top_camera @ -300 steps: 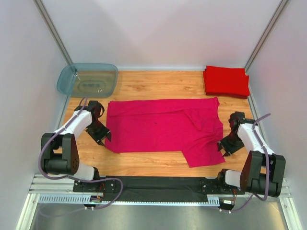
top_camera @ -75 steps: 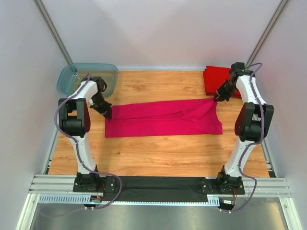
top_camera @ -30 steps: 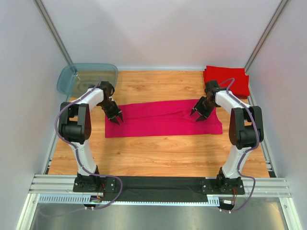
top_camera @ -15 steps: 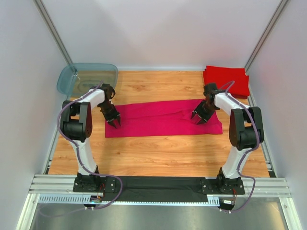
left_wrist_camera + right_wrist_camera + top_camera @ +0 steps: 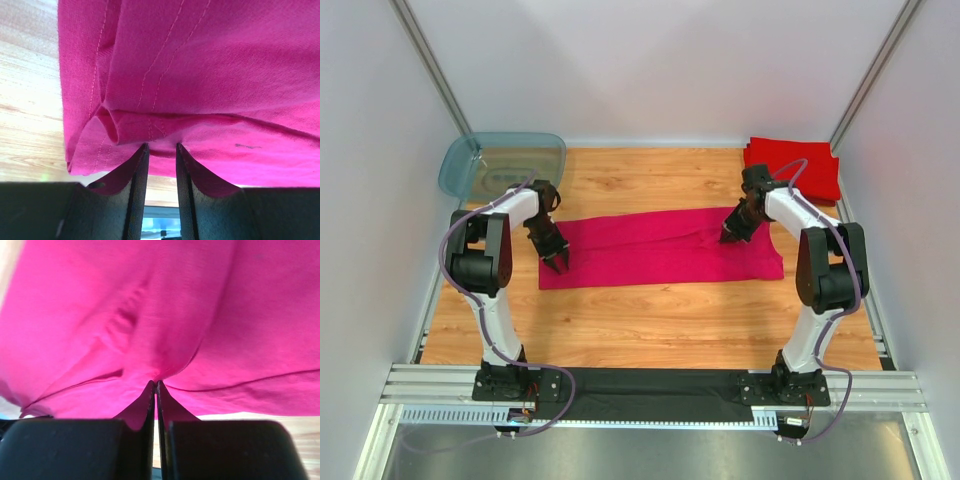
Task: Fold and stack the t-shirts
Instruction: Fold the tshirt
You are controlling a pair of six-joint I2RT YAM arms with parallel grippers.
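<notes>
Magenta t-shirt (image 5: 660, 250): a long folded band on the wooden table (image 5: 650, 320).
- Beyond its right end: folded red t-shirts (image 5: 792, 168), number unclear.
- Beyond its left end: blue-grey plastic tub (image 5: 503, 165).
- Left gripper (image 5: 160, 146): at its left hem, fingers narrowly parted, gripping nothing.
- Right gripper (image 5: 155, 382): near its right end, closed on puckered cloth.

Robotics lab test cell: plain white panel walls (image 5: 650, 70) and aluminium frame posts (image 5: 428, 60) enclose a wood-grain surface (image 5: 650, 320); a left arm (image 5: 490, 310) and right arm (image 5: 815, 320) are bolted to a metal rail (image 5: 430, 383).
</notes>
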